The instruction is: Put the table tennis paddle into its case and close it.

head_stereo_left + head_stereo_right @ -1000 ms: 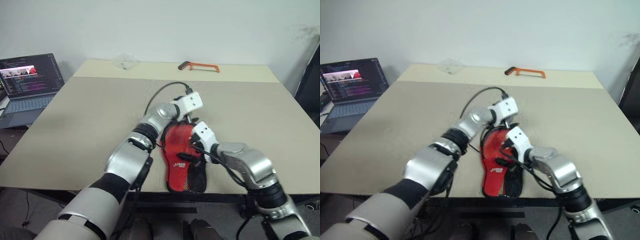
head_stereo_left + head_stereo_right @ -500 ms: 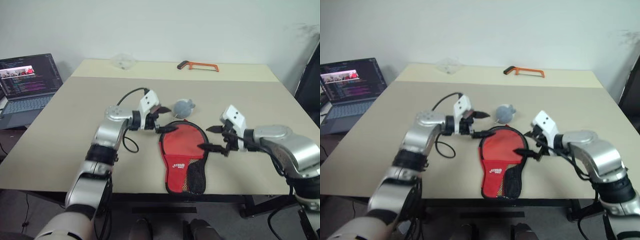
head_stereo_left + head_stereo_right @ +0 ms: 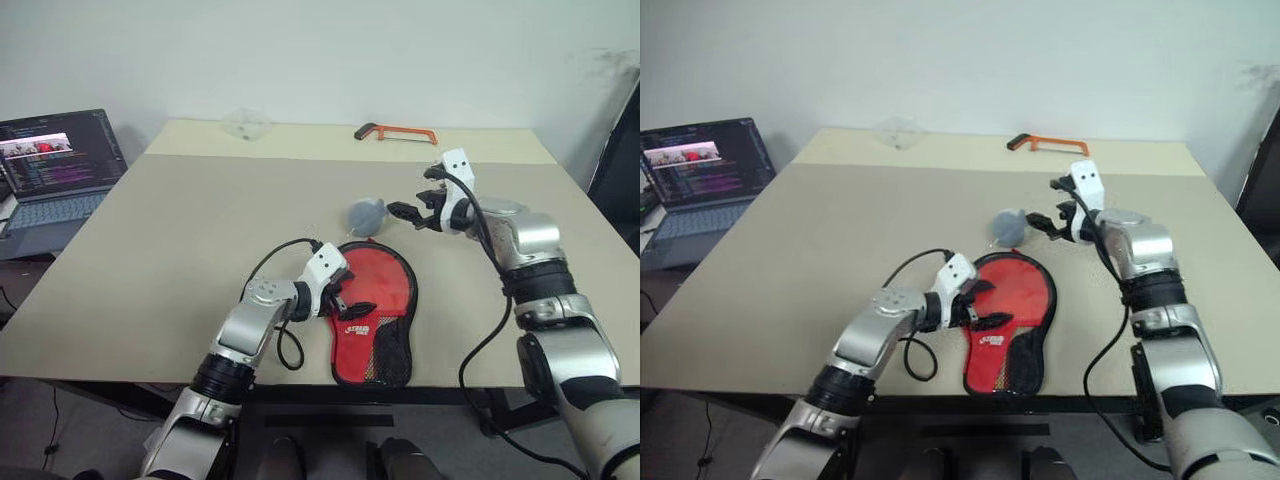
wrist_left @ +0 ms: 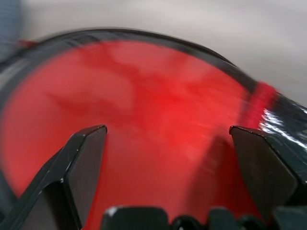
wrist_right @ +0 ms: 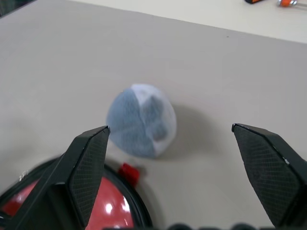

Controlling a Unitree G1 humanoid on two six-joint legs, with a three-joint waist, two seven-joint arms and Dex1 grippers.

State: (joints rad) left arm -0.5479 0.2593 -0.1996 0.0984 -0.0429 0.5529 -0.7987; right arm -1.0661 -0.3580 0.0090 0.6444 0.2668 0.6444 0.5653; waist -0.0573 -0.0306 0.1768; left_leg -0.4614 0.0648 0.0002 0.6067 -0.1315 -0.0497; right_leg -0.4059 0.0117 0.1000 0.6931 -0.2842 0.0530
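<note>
With both grippers, left gripper [image 3: 352, 297] and right gripper [image 3: 408, 197], released, the case [image 3: 372, 310] at frame centre, seemingly unzipped, could shift under a push.

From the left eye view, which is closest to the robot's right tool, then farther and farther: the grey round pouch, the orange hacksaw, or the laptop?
Measured from the right tool, which is open:
1. The small grey round pouch, on the beige table just left of the tool.
2. The orange-framed hacksaw, near the table's far edge, behind the tool.
3. The open laptop, off the table's left side.
</note>
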